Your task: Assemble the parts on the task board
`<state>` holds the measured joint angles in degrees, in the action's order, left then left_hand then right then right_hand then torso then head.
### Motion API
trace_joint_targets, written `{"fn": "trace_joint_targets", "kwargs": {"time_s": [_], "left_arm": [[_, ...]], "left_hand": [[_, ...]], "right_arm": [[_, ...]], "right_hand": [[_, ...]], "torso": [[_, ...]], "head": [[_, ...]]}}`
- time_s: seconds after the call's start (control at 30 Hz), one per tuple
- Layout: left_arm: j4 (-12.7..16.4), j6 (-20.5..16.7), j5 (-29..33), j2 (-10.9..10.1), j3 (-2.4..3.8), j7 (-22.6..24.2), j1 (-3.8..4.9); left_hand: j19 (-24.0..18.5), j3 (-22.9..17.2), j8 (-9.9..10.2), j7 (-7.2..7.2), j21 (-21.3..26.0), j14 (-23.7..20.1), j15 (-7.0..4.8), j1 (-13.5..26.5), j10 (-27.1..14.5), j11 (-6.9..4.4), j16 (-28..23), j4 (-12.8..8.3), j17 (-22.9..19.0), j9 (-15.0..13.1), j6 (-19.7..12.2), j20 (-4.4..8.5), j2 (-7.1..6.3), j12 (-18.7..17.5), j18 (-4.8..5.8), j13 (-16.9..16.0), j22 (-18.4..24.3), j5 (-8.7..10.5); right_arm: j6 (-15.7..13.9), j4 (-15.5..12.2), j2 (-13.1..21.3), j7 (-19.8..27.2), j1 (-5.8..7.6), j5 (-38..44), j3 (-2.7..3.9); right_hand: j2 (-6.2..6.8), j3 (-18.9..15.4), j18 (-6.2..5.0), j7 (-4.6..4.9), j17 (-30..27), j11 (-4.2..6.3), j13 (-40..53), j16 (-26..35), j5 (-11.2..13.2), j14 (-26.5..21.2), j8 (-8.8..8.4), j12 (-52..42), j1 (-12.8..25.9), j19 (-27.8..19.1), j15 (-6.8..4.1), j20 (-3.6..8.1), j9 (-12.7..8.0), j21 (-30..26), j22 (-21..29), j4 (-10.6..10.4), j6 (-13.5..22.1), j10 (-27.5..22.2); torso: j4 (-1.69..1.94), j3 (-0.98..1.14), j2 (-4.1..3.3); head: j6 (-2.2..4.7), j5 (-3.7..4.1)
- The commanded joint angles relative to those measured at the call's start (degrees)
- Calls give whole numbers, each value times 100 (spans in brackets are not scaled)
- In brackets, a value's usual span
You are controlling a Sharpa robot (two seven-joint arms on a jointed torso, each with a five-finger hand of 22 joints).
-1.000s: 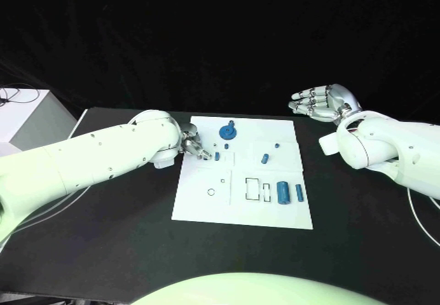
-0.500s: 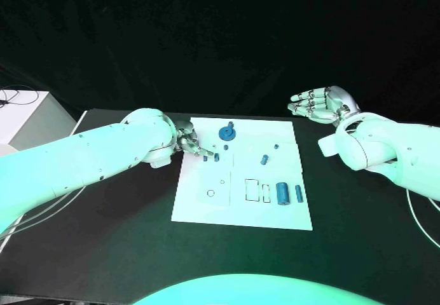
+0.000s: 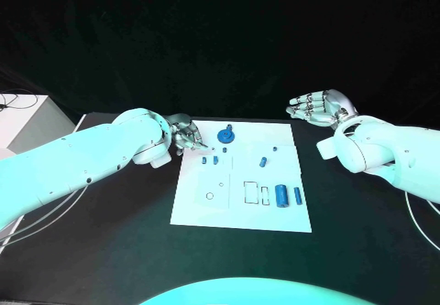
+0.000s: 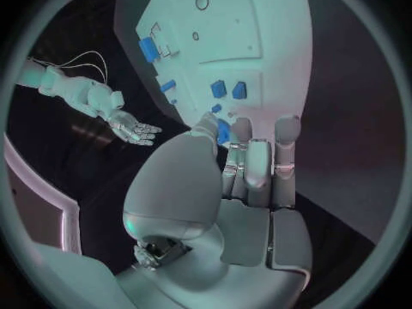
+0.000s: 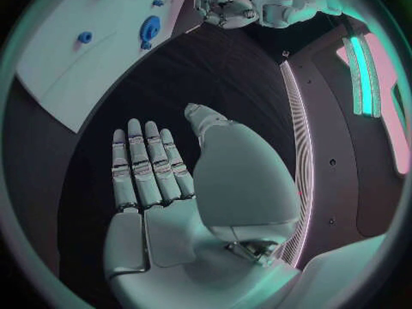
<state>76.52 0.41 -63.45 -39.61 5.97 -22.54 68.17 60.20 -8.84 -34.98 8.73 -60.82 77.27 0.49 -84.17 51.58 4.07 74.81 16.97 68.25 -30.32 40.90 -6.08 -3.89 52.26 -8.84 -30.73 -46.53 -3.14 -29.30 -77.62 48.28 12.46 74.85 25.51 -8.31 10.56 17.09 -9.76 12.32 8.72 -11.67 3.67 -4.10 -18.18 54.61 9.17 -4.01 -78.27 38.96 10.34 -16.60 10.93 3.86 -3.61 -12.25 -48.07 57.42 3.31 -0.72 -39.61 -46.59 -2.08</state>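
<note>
White task board [image 3: 240, 210] with blue parts [image 3: 282, 195] on a black table [image 3: 110, 241]; silver fingers [image 3: 197, 141].

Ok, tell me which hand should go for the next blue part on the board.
Left, probably. The left hand hangs over the task board's far left corner, next to small blue parts. The right hand is raised, open, beyond the board's right edge.

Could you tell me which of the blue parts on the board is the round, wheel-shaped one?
It is the blue disc at the far edge of the board, just beside the left hand. The other parts are small pegs and cylinders.
</note>
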Motion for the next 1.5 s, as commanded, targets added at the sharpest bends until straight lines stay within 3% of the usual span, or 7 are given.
{"fn": "trace_joint_targets", "kwargs": {"time_s": [0.03, 0.2, 0.3, 0.4, 0.53, 0.83, 1.5], "left_arm": [[-28, -615, -157, 61, 17, 1230, -11], [-177, -1152, -541, 183, -28, 1933, -31], [-301, -1455, -765, 273, -126, 2236, -36], [-461, -1661, -1064, 412, -242, 2444, -40], [-607, -1672, -1385, 550, -337, 2521, -46], [-896, -1512, -1857, 825, -498, 2356, -51], [-1222, -1006, -2227, 1219, -587, 1950, -51]], "left_hand": [[-425, -571, 115, 51, 530, -390, 52, -366, -225, 63, -376, -39, -508, 213, -40, -46, -230, -293, -166, 270, 628, 8], [-540, -1900, 276, 70, 729, -942, 101, -560, -324, 111, -742, -115, -1152, 620, -103, -100, -927, -803, -165, 904, 701, -6], [-569, -2392, 343, 85, 734, -1041, 117, -363, -328, 135, -785, -222, -1334, 793, -68, -118, -1198, -922, -168, 1122, 677, 9], [-542, -2444, 405, 78, 717, -1013, 121, -247, -412, 148, -761, -282, -1386, 866, -78, -121, -1275, -1007, -168, 1209, 663, 5], [-401, -2289, 554, 94, 612, -823, 187, 39, -631, 229, -544, -451, -1361, 1021, -87, -176, -1283, -1272, -151, 1462, 554, 21], [351, -2103, 684, 16, -217, -414, 184, 279, -625, 221, -47, -596, -1080, 1173, 49, -176, -1269, -1420, 38, 1705, -465, 24], [574, -2340, 774, -89, -595, -277, 169, 135, -502, 209, 233, -772, -1037, 1293, 388, -164, -1162, -1521, 104, 1923, -905, 20]], "right_arm": [[82, 10, -1, 78, -3, -4, 3], [77, 37, -11, 90, -5, -6, 3], [69, 55, -22, 87, -5, -7, 3], [66, 67, -32, 88, -5, -7, 3], [65, 70, -39, 90, -5, -7, 3], [62, 58, -53, 90, -5, -6, 4], [54, 42, -78, 91, -3, 4, 5]], "right_hand": [[-45, 7, -18, 268, -9, -22, -8, 22, -38, -32, -34, 37, 23, -35, 6, -7, -6, -22, 7, 14, -34, 23], [-48, 11, -17, 267, -10, -22, -8, 23, -41, -33, -35, 37, 17, -36, 7, -7, -7, -23, 7, 18, -33, 22], [-50, 15, -16, 267, -12, -22, -8, 23, -43, -33, -36, 37, 11, -33, 8, -6, -7, -24, 7, 22, -34, 20], [-50, 15, -16, 267, -12, -22, -8, 23, -43, -33, -36, 37, 11, -33, 8, -6, -7, -24, 7, 22, -34, 20], [-54, 22, -16, 267, -14, -21, -7, 21, -46, -30, -37, 36, 3, -24, 7, -6, -8, -23, 6, 28, -36, 21], [-59, 49, -18, 265, -21, -19, -6, 16, -53, -20, -41, 33, -33, -10, 5, -5, -10, -21, 3, 58, -42, 22], [-60, 61, -18, 264, -25, -19, -6, 15, -53, -17, -44, 33, -49, -15, 4, -5, -11, -21, 3, 72, -44, 22]], "torso": [[0, -7, -6], [-7, -11, -12], [-10, -8, -13], [-5, -16, -18], [-5, -24, -19], [-6, -23, -27], [-9, -12, -23]], "head": [[31, 9], [57, 23], [71, 38], [105, 64], [124, 69], [141, 63], [130, 76]]}}
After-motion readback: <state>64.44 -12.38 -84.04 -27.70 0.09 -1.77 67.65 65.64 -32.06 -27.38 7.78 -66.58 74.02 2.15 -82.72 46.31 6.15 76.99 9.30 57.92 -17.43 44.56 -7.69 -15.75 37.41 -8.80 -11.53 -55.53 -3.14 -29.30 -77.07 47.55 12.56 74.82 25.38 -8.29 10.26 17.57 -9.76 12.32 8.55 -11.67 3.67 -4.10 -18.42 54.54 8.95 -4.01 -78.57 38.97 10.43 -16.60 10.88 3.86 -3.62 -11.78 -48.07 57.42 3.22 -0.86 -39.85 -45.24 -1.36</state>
